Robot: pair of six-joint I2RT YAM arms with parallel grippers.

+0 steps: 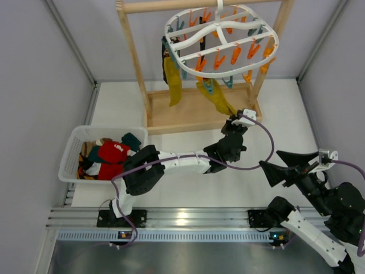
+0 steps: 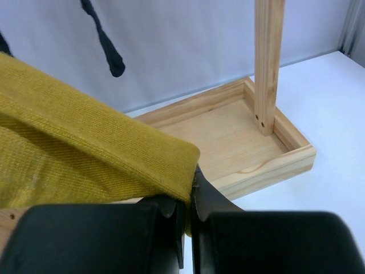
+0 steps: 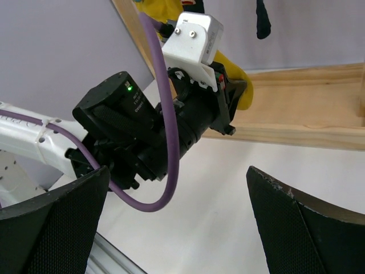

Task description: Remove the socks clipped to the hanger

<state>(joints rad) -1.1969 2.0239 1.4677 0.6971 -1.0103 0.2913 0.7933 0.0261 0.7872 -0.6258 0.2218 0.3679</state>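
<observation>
The white oval hanger point(image 1: 222, 34) with orange and teal clips hangs from the wooden rack's top bar. A mustard-yellow sock point(image 1: 217, 98) hangs from it. My left gripper point(image 1: 232, 119) is shut on that sock's lower end, seen close in the left wrist view point(image 2: 85, 148), where the jaws point(image 2: 190, 200) pinch the fabric edge. A second mustard sock point(image 1: 173, 85) and a black sock point(image 1: 165, 57) hang at the hanger's left. My right gripper point(image 1: 272, 160) is open and empty over the table, right of the left wrist; its jaws stand wide apart in the right wrist view point(image 3: 177, 171).
The wooden rack's tray base point(image 1: 188, 117) stands just beyond the left gripper, with uprights at both ends point(image 2: 268, 63). A white basket point(image 1: 73, 142) at the left holds a red sock point(image 1: 111, 153) and other socks. The left arm's purple cable point(image 3: 165, 114) loops in front of the right gripper.
</observation>
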